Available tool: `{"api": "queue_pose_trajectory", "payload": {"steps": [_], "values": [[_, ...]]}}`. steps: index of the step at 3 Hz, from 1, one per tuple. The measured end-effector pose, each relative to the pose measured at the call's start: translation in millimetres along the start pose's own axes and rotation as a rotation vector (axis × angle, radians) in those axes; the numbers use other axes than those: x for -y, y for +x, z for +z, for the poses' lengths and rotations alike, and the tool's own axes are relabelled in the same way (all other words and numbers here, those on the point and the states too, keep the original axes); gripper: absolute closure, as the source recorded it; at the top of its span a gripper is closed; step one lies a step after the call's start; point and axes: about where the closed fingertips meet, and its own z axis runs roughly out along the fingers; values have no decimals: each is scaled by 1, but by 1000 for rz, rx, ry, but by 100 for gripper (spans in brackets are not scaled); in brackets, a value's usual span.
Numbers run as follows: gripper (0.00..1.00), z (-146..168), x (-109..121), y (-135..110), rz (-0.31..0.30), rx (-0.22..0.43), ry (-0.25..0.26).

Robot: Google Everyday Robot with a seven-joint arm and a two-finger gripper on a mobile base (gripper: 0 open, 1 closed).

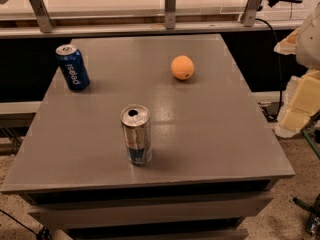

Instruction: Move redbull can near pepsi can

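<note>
The tool shows at the right edge of the camera view, and it is spread wide open.

The redbull can (136, 134) stands upright on the grey desk (225, 134), near the front edge and a little left of the middle. It is slim and silver. A dark opening shows in its silver top, but what is inside cannot be seen. Low on its side sits a blue and red mark, and no lettering there can be read.

The pepsi can (73, 67) stands upright at the back left of the desk, well apart from the redbull can. It is dark blue with a silver top, and white "pepsi" lettering runs up its side. Whether its top is open cannot be told.

An orange (182, 67) rests towards the back of the desk, right of the middle, well apart from both cans.

Behind the desk runs a pale counter (125, 4) with metal brackets (170, 6) on its front. The pale yellow fingers of the tool are held in the air at the right side of the desk.
</note>
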Motion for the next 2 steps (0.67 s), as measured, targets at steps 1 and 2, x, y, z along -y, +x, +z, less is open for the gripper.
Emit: {"api": "queue_pose_trajectory", "payload": {"steps": [1,2], "values": [[0,0,0,0,0,0,0],[0,8,-5,-18,-38,6,-14]]}}
